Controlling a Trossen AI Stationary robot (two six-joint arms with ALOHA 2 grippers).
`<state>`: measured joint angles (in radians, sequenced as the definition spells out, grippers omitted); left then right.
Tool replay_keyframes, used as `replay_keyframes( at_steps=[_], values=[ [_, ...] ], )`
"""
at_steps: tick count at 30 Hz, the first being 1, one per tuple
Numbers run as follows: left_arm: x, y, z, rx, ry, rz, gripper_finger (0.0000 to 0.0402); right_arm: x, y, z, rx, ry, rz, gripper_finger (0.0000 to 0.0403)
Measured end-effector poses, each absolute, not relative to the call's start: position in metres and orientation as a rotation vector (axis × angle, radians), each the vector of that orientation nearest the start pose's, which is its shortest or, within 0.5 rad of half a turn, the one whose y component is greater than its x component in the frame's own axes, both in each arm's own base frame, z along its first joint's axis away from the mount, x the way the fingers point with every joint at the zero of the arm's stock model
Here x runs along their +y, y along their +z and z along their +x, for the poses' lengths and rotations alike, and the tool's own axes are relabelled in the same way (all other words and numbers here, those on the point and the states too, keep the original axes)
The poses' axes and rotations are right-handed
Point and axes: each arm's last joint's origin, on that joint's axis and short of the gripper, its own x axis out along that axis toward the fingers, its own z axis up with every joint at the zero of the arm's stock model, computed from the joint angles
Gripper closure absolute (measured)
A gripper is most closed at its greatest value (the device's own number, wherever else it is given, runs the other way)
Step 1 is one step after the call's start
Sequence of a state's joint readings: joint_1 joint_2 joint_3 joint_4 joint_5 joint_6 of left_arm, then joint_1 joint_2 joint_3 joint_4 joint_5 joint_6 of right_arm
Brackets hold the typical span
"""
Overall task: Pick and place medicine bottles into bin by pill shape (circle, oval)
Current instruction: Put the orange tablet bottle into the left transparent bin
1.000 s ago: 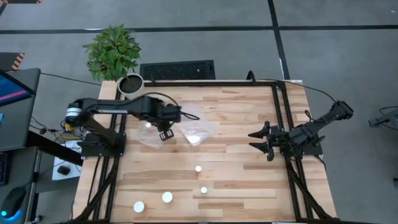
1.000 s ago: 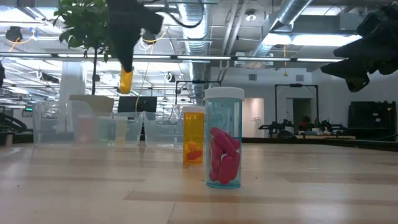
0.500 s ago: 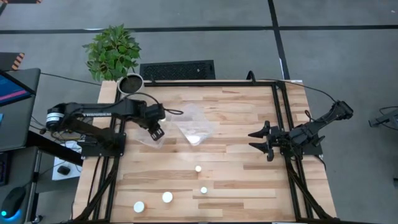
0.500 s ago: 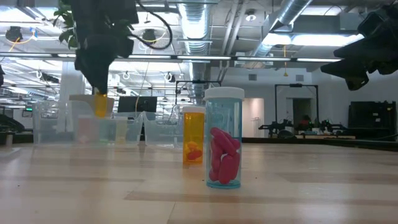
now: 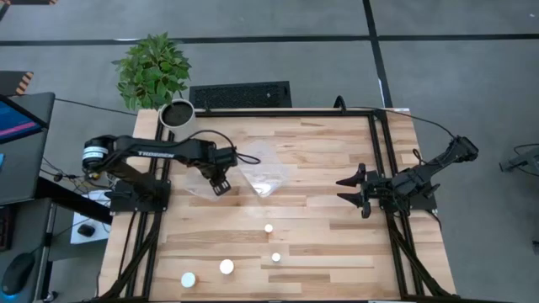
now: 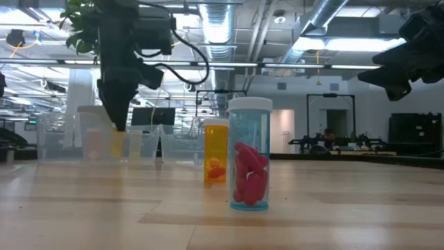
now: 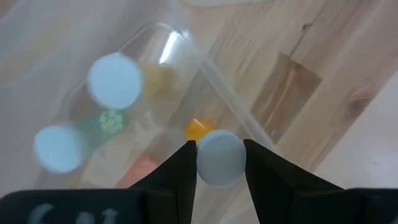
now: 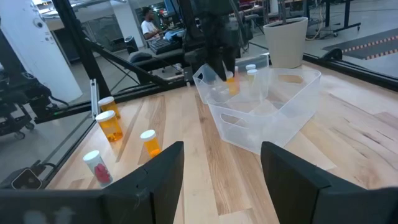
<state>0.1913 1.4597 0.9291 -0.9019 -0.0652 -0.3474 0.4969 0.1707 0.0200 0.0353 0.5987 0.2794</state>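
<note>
My left gripper (image 7: 219,163) pinches a bottle (image 7: 219,158) just above the bin (image 7: 186,74) holding three; four wait in front of it.

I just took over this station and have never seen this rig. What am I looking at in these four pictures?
Two dark robot arms work at a wooden table. The high view looks straight down, the low view looks level across the tabletop, and each wrist view rides on one arm. The left hand is over a clear bin, shut on a white-capped medicine bottle with an orange body. A second clear bin sits beside it. Four more bottles stand at the near edge. The right hand waits open at the right side.
</note>
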Motion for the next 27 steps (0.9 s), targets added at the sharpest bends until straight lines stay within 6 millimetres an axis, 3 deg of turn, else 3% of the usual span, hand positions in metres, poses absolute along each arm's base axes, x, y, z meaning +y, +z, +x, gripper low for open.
replay_keyframes(
  at_steps=[13,27],
  values=[
    [0.0495,0.1947,0.2434,1.389,0.453,-0.350,0.0287,0.0344,0.1603,0.0975,0.084,-0.114,0.218,0.0177],
    [0.0499,0.1949,0.2430,1.389,0.468,-0.336,0.0216,0.0344,0.1603,0.0975,0.084,-0.114,0.219,0.0177]
  ],
)
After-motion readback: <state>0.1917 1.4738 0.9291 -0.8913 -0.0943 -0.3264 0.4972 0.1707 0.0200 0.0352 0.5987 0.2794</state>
